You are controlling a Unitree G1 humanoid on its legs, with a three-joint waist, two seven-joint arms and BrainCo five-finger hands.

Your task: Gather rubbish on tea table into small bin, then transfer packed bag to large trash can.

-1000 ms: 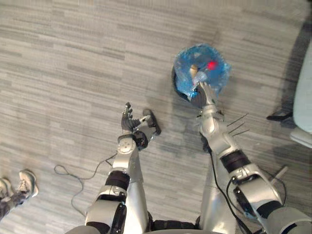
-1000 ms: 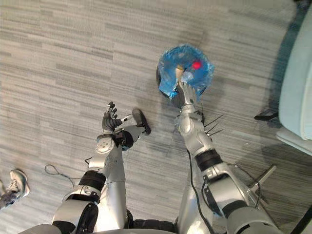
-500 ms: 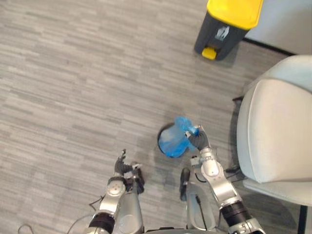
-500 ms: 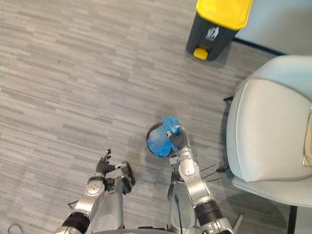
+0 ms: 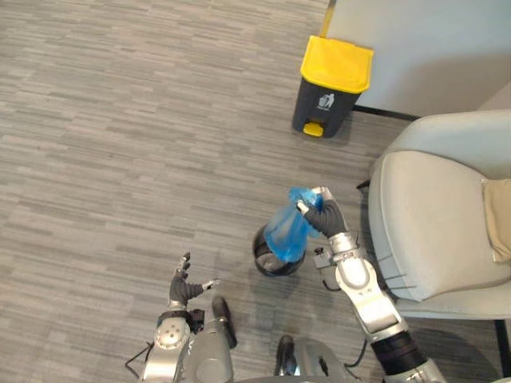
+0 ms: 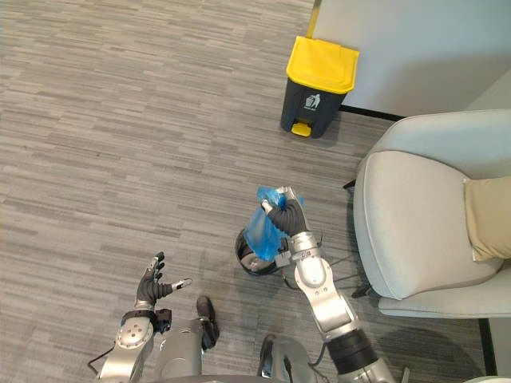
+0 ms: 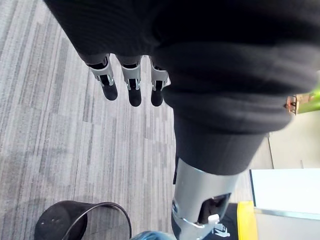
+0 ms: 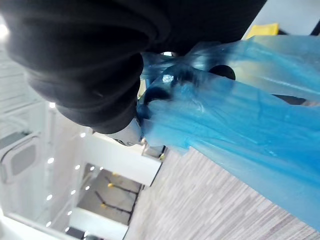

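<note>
My right hand [image 5: 323, 216] is shut on the gathered top of the blue rubbish bag [image 5: 286, 232], which hangs stretched, its lower part still inside the small black bin [image 5: 271, 261] on the floor. In the right wrist view the blue bag [image 8: 235, 130] runs out from under my curled fingers. The large trash can [image 5: 331, 85], dark grey with a yellow lid, stands shut by the wall beyond the bin. My left hand [image 5: 184, 288] is low at the left, open with fingers spread and holding nothing; its straight fingers [image 7: 130, 85] point over the carpet.
A pale grey armchair [image 5: 435, 215] stands close on the right of the small bin, with a beige cushion [image 5: 497, 219] on it. A light wall [image 5: 431, 48] runs behind the large can. Grey carpet floor [image 5: 120, 144] lies open to the left.
The view has pulled back and up, bringing the large can fully in. My right hand has risen with the bag's top, drawing the bag higher out of the small bin.
</note>
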